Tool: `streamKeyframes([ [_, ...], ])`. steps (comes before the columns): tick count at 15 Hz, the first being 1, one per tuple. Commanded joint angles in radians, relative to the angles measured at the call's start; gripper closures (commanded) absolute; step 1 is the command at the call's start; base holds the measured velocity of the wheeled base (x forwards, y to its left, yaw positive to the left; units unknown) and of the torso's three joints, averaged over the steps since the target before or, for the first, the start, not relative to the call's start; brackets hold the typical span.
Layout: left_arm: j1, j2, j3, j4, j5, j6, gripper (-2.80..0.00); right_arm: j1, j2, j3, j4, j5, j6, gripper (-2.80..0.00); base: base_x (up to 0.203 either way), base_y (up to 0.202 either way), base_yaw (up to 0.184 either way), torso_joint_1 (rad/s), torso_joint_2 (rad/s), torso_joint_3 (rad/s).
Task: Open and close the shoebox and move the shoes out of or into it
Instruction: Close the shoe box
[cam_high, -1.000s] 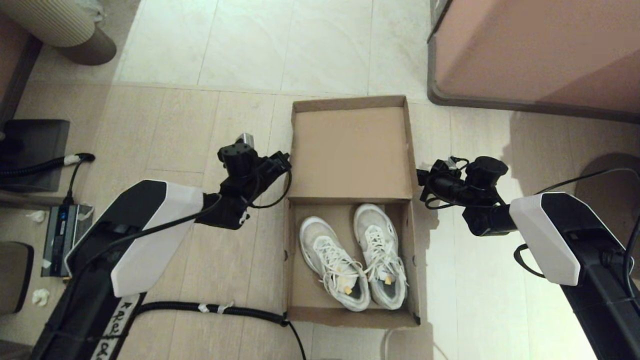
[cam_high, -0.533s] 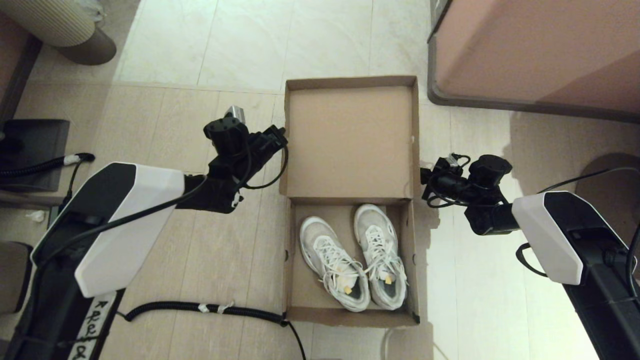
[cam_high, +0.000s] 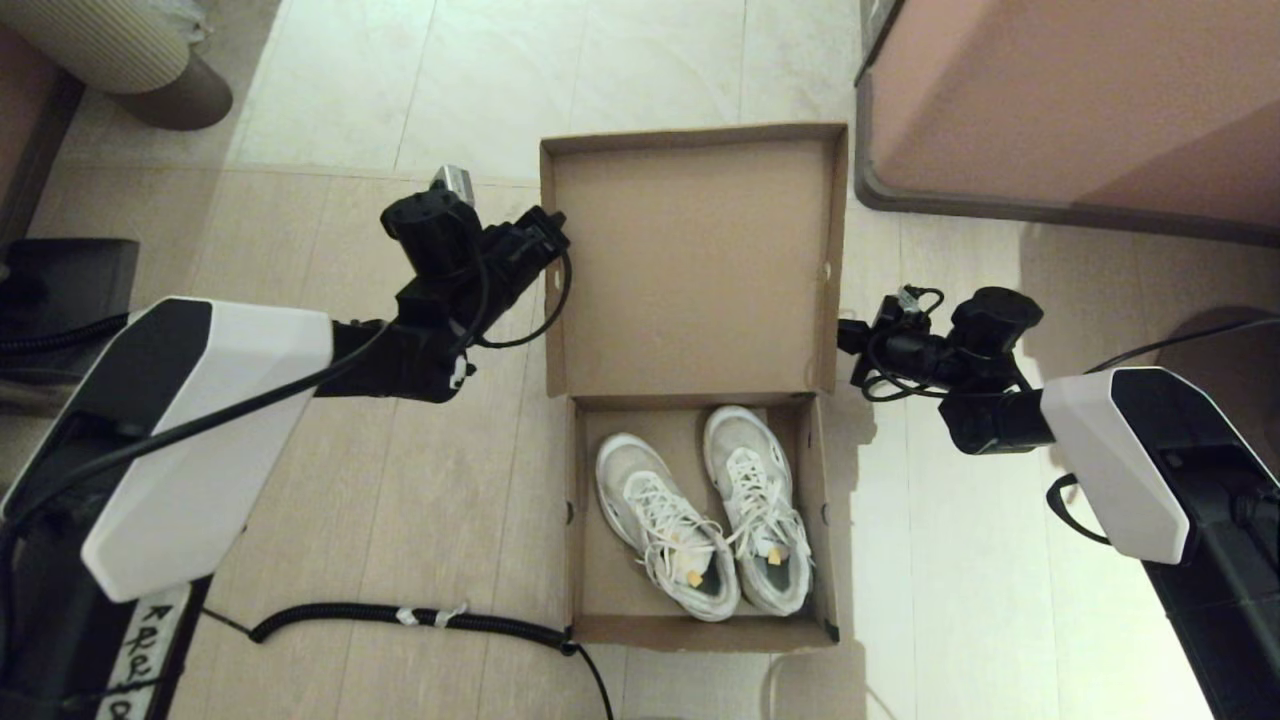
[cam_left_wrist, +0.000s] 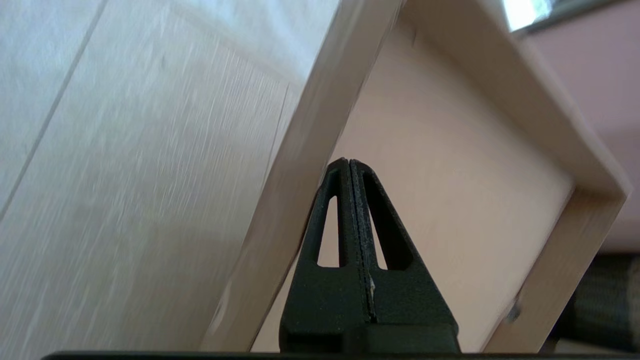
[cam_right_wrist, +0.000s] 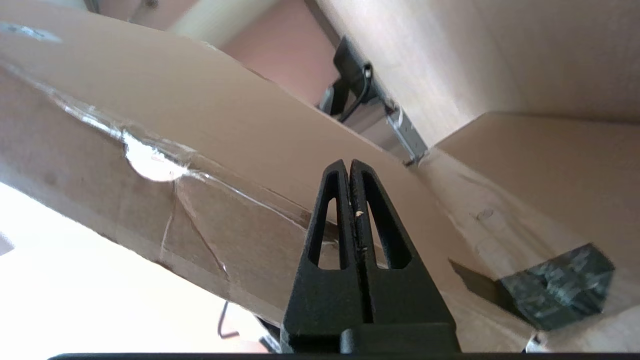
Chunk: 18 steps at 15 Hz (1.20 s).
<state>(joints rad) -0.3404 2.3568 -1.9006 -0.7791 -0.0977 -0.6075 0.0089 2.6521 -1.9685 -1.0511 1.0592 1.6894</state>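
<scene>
The brown cardboard shoebox (cam_high: 574, 520) stands open on the floor. Its hinged lid (cam_high: 690, 260) is raised at the far side, with the inner face towards me. Both white sneakers (cam_high: 665, 535) (cam_high: 757, 505) lie side by side inside the box, toes towards the lid. My left gripper (cam_high: 550, 232) is shut and empty at the lid's left edge; in the left wrist view its tips (cam_left_wrist: 348, 161) sit before the lid's inner face (cam_left_wrist: 450, 175). My right gripper (cam_high: 843, 340) is shut and empty at the lid's right edge, against the taped outer side (cam_right_wrist: 200, 150).
A large pinkish-brown cabinet (cam_high: 1060, 100) stands close to the lid's right far corner. A black corrugated cable (cam_high: 420, 620) runs along the floor to the box's near left corner. A ribbed round object (cam_high: 110, 50) and a dark box (cam_high: 70, 280) sit at the left.
The lid has swung up and nearer to me. My left gripper rose and moved away along the lid's left edge. The right gripper lifted slightly at the right edge.
</scene>
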Motion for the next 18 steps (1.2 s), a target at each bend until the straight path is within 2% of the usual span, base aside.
streamKeyframes([
  [1,0.0,-0.036,-0.004,-0.002,0.001,-0.009,0.0,0.002,-0.014,0.0,-0.009,0.017,0.009,0.0,0.0,0.0,0.0,0.0,0.0,0.0],
  [3,-0.005,-0.03,-0.006,0.0,0.001,-0.01,0.0,0.002,-0.013,0.0,-0.041,0.043,0.028,0.0,0.0,0.0,0.0,0.0,0.0,0.0],
  [7,0.011,-0.041,-0.008,-0.012,0.008,-0.012,0.0,0.002,0.002,0.002,-0.14,0.052,0.12,0.0,0.0,0.0,0.0,0.0,0.0,0.0],
  [11,0.038,-0.158,-0.008,-0.008,0.014,-0.012,0.0,0.009,0.006,0.002,-0.147,0.068,0.125,0.0,0.0,0.0,0.0,0.0,0.0,0.0],
  [15,0.1,-0.216,-0.005,-0.009,0.016,-0.012,0.0,0.016,0.006,0.002,-0.147,0.068,0.125,0.0,0.0,0.0,0.0,0.0,0.0,0.0],
  [18,0.184,-0.144,-0.006,-0.01,0.025,-0.023,0.0,0.025,-0.001,0.002,-0.15,0.069,0.125,0.0,0.0,0.0,0.0,0.0,0.0,0.0],
])
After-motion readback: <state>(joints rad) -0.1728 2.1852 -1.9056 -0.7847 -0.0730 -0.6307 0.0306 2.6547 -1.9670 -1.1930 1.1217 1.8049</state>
